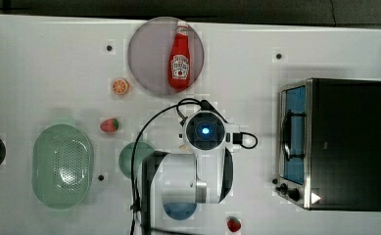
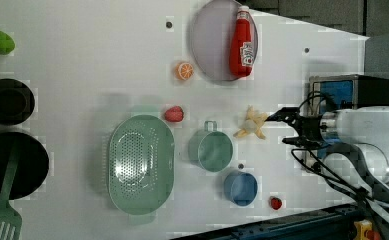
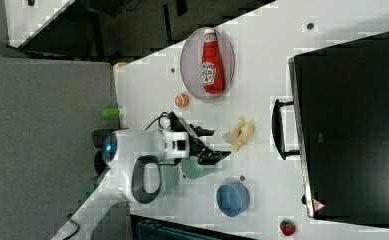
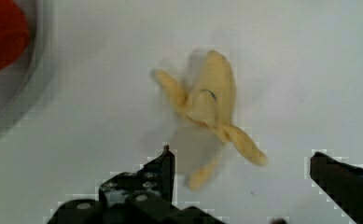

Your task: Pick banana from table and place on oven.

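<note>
We see our gripper (image 4: 240,161) spread wide and empty, poised above the banana (image 4: 210,106), which lies half-peeled on the table (image 2: 82,60). In the left view the banana (image 2: 252,125) is right of the green cup (image 2: 210,149), with the oven (image 2: 349,90) at the far right and the ketchup (image 2: 243,41) on its plate (image 2: 209,42) beyond.
</note>
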`<state>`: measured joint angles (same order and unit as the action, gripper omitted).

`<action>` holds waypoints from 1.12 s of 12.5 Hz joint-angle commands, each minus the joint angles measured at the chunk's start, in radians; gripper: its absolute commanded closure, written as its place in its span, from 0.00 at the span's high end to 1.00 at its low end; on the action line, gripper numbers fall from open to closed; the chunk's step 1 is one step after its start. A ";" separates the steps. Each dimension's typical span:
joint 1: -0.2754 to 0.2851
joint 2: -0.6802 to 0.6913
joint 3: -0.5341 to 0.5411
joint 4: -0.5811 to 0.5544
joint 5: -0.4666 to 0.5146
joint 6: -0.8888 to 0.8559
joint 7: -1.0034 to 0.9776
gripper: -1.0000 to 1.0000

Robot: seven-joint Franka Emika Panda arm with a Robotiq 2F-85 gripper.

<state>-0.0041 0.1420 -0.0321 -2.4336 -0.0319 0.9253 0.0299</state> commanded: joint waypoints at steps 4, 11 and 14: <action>-0.009 0.161 0.009 0.004 -0.004 0.158 0.027 1.00; -0.008 0.210 0.013 0.003 -0.004 0.224 0.028 0.47; -0.008 0.206 0.013 0.008 -0.004 0.239 0.028 0.27</action>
<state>-0.0027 0.3438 -0.0045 -2.4355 -0.0333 1.1592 0.0320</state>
